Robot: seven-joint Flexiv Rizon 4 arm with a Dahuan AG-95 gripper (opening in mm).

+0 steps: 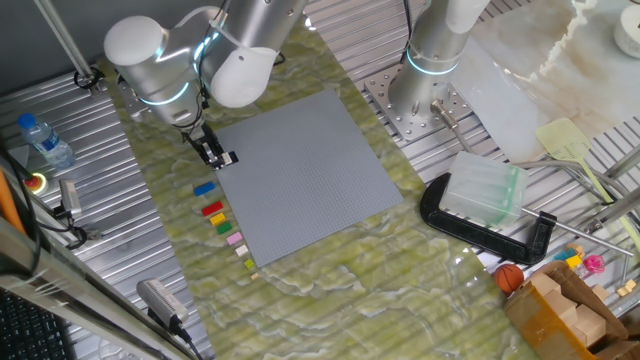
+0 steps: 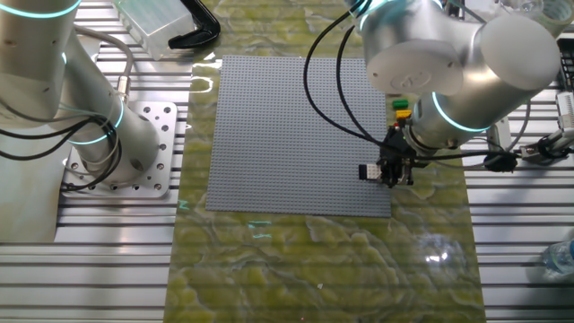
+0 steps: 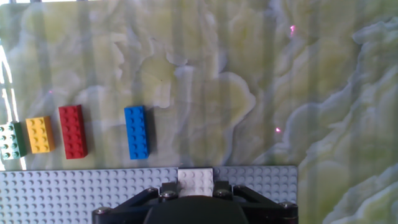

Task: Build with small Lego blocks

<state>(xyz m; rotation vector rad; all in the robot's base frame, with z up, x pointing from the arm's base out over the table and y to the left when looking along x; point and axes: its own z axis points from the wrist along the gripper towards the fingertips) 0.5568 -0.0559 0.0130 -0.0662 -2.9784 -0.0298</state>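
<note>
- The black two-finger tool (image 3: 196, 186) is pinching a small cream-white plastic Lego brick (image 3: 196, 180), bottom centre of the hand view.
- That brick is sitting right over the near edge strip of the big flat grey studded baseplate (image 3: 74, 193), so the next move looks like straight down.
- The blue brick (image 3: 136, 132), red brick (image 3: 73, 131) and yellow brick (image 3: 39, 134) are lying on the green marbled counter (image 3: 249, 74), upper left of the tool, long axes pointing away from the baseplate edge.
- The arm is reaching in with its wrist pointing down.

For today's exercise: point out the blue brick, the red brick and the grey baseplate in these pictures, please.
blue brick (image 3: 136, 132), hand view, centre of its studded top.
red brick (image 3: 73, 131), hand view, centre of its studded top.
grey baseplate (image 1: 300, 170), one fixed view, bare middle of its studded surface.
</note>
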